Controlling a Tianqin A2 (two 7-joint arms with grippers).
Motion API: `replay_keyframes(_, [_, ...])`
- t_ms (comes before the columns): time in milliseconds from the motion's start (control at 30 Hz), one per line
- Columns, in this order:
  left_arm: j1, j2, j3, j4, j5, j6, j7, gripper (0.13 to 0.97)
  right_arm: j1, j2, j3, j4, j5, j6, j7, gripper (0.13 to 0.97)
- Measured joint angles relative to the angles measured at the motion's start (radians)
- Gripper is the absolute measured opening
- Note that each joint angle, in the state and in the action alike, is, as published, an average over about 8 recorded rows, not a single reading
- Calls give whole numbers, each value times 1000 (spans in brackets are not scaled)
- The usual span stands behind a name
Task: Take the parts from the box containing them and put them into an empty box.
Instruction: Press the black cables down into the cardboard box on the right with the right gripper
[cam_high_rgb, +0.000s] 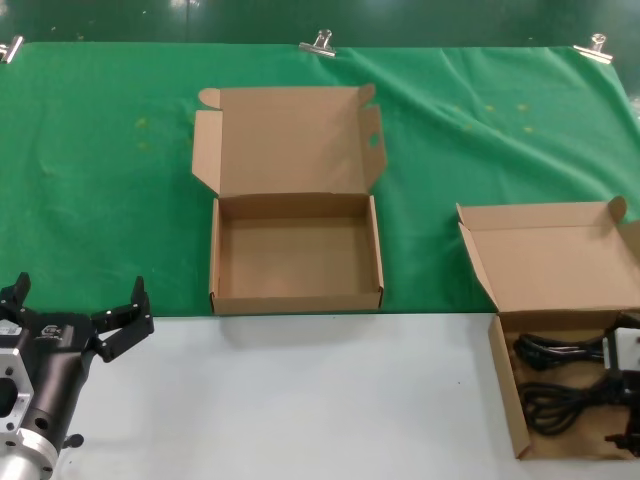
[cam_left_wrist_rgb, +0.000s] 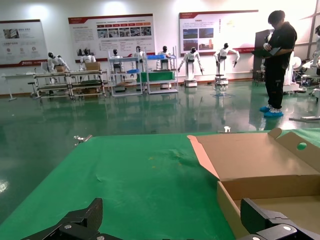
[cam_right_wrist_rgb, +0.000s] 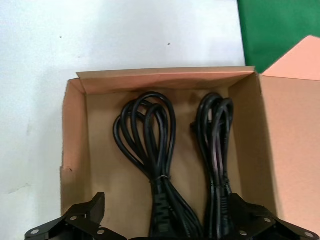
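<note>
Two black power cords, one bundle (cam_right_wrist_rgb: 149, 145) and a second beside it (cam_right_wrist_rgb: 218, 142), lie side by side in the cardboard box that holds them (cam_right_wrist_rgb: 74, 150), at the front right of the head view (cam_high_rgb: 507, 395). There the cords (cam_high_rgb: 555, 385) show as dark coils. My right gripper (cam_right_wrist_rgb: 167, 216) is open and hangs just above the cords, with one finger (cam_right_wrist_rgb: 90, 212) outside each bundle; it shows at the right edge of the head view (cam_high_rgb: 628, 385). The empty box (cam_high_rgb: 296, 296) stands open in the middle. My left gripper (cam_high_rgb: 80, 292) is open and empty at the front left, to the left of the empty box (cam_left_wrist_rgb: 227, 200).
Both boxes have their lids (cam_high_rgb: 288, 140) folded back onto the green cloth (cam_high_rgb: 100, 180). The cloth is clipped to the far table edge (cam_high_rgb: 318, 42). The white tabletop (cam_high_rgb: 300, 400) runs along the front.
</note>
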Motion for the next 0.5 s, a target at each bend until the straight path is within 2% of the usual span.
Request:
replay_keyframes(200, [0, 0, 0, 0, 0, 0, 0, 966, -24, -19, 40, -18, -9, -8, -26, 828])
replay_keyframes(333, [0, 0, 0, 0, 0, 0, 0, 966, -30, -32, 60, -32, -18, -12, -39, 828])
replay_keyframes(500, [0, 0, 0, 0, 0, 0, 0, 966, -32, -48, 81, -49, -29, -16, -53, 724])
